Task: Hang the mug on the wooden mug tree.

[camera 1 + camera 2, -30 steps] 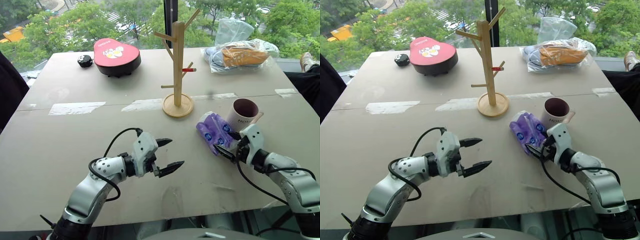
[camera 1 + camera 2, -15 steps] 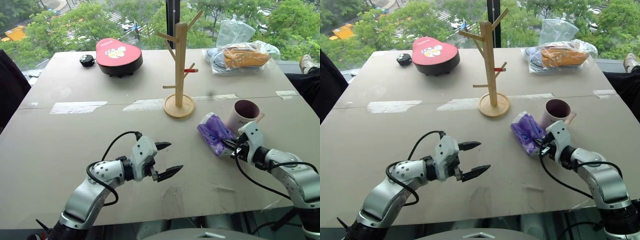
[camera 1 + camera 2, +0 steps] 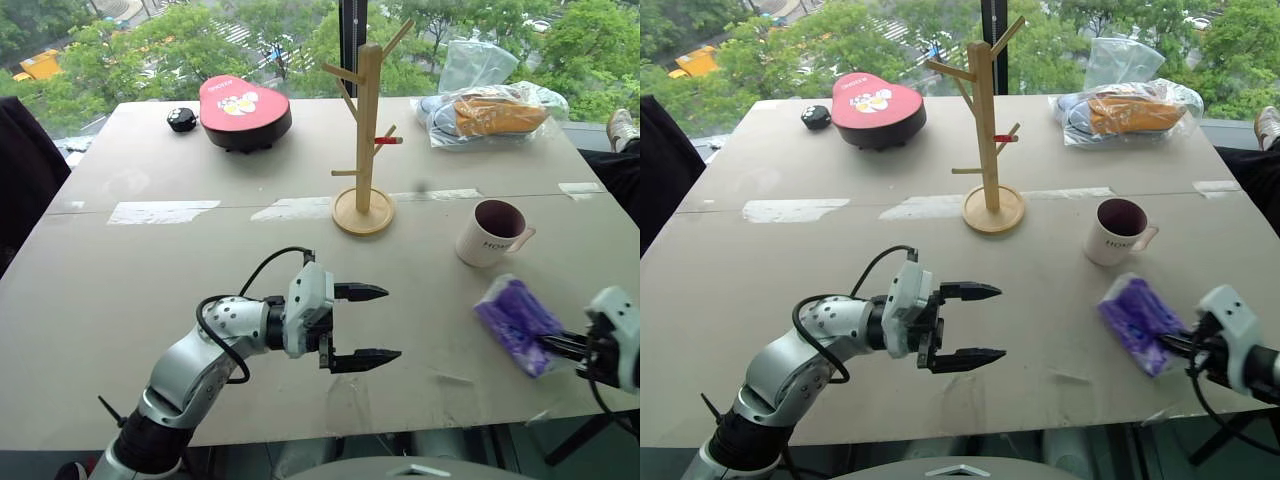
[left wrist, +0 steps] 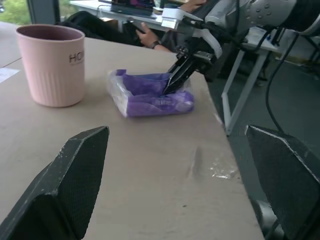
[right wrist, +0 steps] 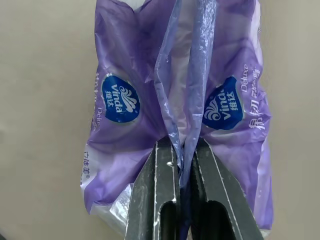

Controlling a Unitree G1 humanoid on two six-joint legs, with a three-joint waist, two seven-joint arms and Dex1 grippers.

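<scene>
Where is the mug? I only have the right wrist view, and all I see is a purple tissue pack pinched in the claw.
Observer: The mug stands upright on the table, beyond the tissue pack and clear of it.
Operator: Is anything hanging on the mug tree?
Observer: Only a small red item, on one peg. The mug tree has otherwise bare pegs. It stands farther back than the mug, toward the robot's left.
Operator: And the left claw?
Observer: The left claw is open and holds nothing. It hangs over the table's near half, pointing toward the tissue pack.
</scene>
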